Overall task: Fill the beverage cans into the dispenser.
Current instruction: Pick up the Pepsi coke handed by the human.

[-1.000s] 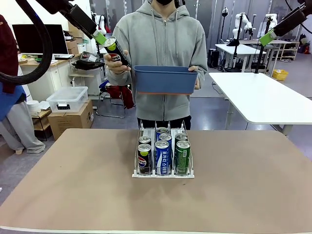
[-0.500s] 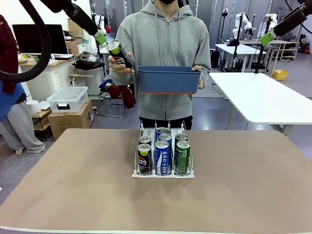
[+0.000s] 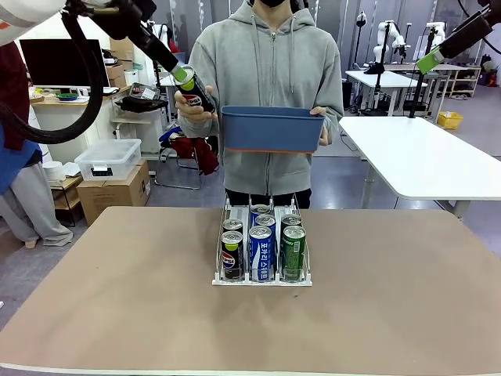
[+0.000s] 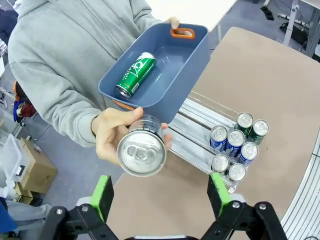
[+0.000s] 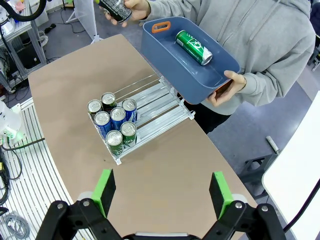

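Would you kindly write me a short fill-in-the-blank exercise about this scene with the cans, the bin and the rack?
1. The lone can in the blue bin is ___.
2. The front can in the middle lane of the rack is ___.
3. The person's hand holds a black can up to the left gripper, whose jaws stand ___.
Missing words: green; blue; open.

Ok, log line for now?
left gripper: open, at black can in person's hand | right gripper: open, raised | blue bin: holds green can | dispenser: part filled
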### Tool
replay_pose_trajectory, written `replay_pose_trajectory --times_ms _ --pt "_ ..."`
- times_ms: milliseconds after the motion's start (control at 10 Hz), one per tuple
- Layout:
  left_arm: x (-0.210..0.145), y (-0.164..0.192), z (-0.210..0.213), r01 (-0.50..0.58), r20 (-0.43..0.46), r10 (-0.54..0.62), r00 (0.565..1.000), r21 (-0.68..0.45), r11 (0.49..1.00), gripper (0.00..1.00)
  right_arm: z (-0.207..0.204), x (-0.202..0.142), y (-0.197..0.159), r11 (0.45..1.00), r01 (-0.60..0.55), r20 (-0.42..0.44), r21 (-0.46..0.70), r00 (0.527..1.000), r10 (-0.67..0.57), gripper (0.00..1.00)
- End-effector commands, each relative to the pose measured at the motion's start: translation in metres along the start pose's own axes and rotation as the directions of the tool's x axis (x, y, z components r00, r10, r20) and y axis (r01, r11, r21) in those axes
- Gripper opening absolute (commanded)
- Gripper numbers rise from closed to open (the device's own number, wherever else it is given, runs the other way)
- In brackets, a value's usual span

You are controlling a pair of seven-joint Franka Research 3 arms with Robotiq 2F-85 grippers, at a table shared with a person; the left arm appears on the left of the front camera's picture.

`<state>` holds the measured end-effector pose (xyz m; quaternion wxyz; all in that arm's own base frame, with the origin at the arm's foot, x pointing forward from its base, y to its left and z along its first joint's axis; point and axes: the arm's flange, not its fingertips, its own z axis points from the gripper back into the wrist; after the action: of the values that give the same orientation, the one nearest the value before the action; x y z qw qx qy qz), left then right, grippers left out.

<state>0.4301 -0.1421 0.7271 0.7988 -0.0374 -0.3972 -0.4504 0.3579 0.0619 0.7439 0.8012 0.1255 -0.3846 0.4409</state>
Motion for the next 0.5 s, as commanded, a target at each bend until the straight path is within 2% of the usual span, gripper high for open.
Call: replay_pose_trajectory --times_ms 0,400 --pt "-0.004 0.006 -0.011 0.042 0.017 -0.042 0.999 0.012 0.999 1.0 0.0 -0.001 -0.001 1.0 -0.003 -0.006 -0.004 1.0 0.003 1.0" --pt "-0.001 0.013 -0.035 0.037 0.048 -0.038 0.998 0.025 0.999 1.0 0.0 -0.001 -0.001 1.0 -0.003 -0.006 -0.004 1.0 0.003 1.0"
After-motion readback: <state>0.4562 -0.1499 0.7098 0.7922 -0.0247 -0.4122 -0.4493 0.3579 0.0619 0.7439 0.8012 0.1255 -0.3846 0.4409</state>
